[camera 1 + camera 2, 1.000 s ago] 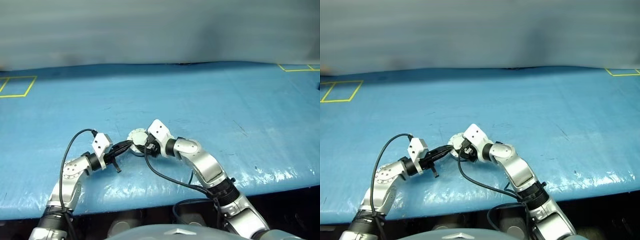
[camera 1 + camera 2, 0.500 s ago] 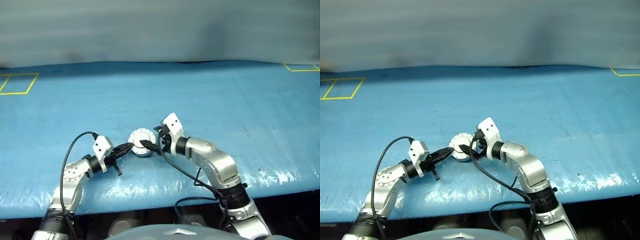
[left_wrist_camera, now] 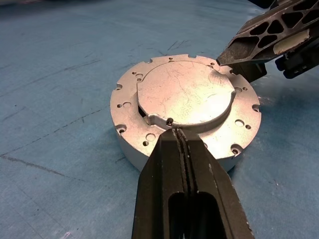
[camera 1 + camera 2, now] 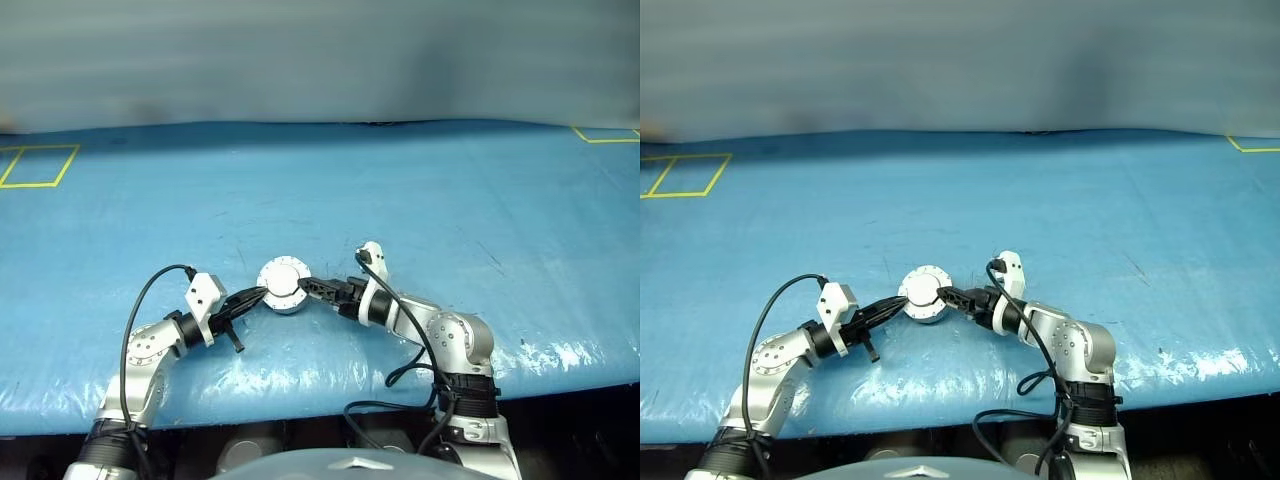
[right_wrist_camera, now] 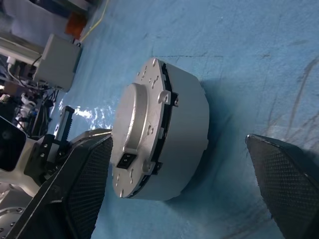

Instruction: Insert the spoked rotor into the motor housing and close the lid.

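Observation:
The motor housing [image 4: 284, 285] is a round silver case standing flat on the blue table, with the plain grey lid [image 3: 187, 94] lying closed on top of it. The spoked rotor is hidden. My left gripper [image 4: 258, 293] is shut, its fingertips [image 3: 177, 132] resting at the housing's left edge by the lid's rim. My right gripper [image 4: 305, 285] is open on the housing's right side and points at it; in the right wrist view its fingers [image 5: 84, 189] stand wide apart with the housing [image 5: 184, 134] just ahead of them. One right finger [image 3: 264, 37] reaches the lid's far edge.
The blue table surface [image 4: 420, 190] stretches wide around the housing. Yellow taped squares mark the far left corner [image 4: 35, 165] and the far right corner [image 4: 605, 134]. The table's front edge [image 4: 300, 400] runs close below both arms.
My right hand has rolled and drawn back to the right, from over the housing's top to its right side. The left gripper and the housing have stayed in place.

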